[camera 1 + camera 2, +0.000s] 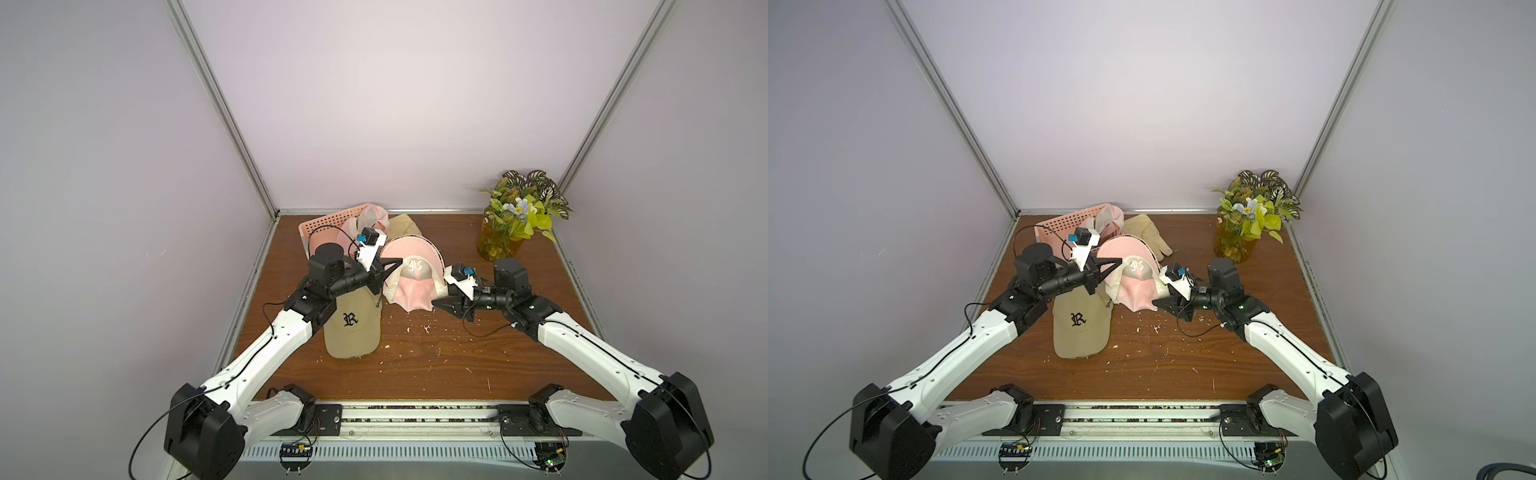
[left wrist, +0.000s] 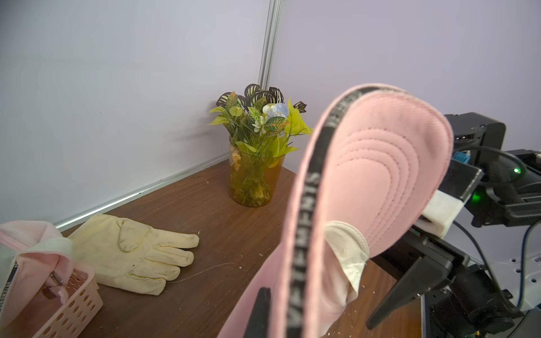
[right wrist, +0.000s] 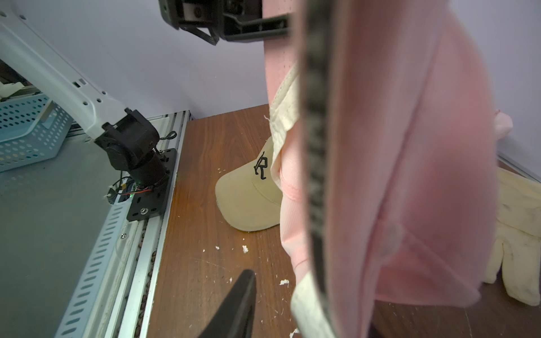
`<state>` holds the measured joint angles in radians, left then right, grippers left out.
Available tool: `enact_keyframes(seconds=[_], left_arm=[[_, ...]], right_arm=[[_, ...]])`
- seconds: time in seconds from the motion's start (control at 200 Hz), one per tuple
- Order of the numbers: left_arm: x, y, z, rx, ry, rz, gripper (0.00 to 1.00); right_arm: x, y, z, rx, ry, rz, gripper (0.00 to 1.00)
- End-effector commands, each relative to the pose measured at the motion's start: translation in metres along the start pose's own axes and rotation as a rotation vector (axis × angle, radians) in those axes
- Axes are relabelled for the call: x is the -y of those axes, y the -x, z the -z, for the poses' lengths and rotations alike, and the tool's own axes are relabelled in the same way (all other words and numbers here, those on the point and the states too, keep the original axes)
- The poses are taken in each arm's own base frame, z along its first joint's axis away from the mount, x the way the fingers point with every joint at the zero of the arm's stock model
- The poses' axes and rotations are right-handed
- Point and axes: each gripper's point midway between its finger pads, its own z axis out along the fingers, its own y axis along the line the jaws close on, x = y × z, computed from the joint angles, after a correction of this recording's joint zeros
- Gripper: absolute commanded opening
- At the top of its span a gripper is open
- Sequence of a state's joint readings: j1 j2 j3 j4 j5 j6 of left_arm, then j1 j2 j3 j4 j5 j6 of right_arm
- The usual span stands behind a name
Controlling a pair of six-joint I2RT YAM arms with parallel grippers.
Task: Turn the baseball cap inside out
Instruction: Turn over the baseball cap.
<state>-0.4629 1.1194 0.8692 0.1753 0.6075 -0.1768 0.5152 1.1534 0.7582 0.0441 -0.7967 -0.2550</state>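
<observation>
Above wooden table [image 1: 415,374], left gripper [image 1: 397,262] clamped pink cap [image 1: 411,286], seemingly half-turned; right gripper [image 1: 435,304] at its hem, hold unclear.

Right wrist view: the pink cap [image 3: 409,175] sits so close that you get a blur, cut off at the picture's top and bottom. It hides one finger of the right gripper [image 1: 435,305], so you cannot tell whether it grips. In both top views the left arm [image 1: 291,328] covers the tan cap's [image 1: 353,328] back, and the pink cap hides most of the glove [image 1: 405,224].
</observation>
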Motion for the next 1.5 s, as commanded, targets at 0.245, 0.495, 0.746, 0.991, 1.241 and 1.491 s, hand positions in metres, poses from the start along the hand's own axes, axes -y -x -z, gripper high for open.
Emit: enact_keyframes(seconds=[0.245, 0.495, 0.746, 0.991, 1.241, 1.491], left_arm=[[0.035, 0.076, 0.02, 0.222, -0.15, -0.057, 0.01], [0.035, 0.078, 0.022, 0.245, -0.155, -0.036, 0.0], [0.011, 0.061, 0.012, 0.232, -0.061, 0.049, 0.0], [0.004, 0.036, 0.001, 0.197, -0.075, 0.15, 0.0], [0.013, 0.04, -0.013, 0.18, -0.137, 0.2, 0.01], [0.001, 0.069, -0.013, 0.264, -0.053, 0.263, 0.0]], right_arm=[[-0.023, -0.01, -0.009, -0.036, 0.117, -0.041, 0.43], [-0.023, 0.001, -0.006, -0.005, 0.101, -0.028, 0.19], [-0.033, 0.046, 0.016, 0.14, 0.076, -0.009, 0.0], [0.03, 0.09, 0.062, 0.379, -0.399, -0.16, 0.0], [0.102, 0.061, 0.108, 0.374, -0.895, -0.395, 0.0], [0.132, 0.003, 0.103, 0.088, -1.103, -0.455, 0.0]])
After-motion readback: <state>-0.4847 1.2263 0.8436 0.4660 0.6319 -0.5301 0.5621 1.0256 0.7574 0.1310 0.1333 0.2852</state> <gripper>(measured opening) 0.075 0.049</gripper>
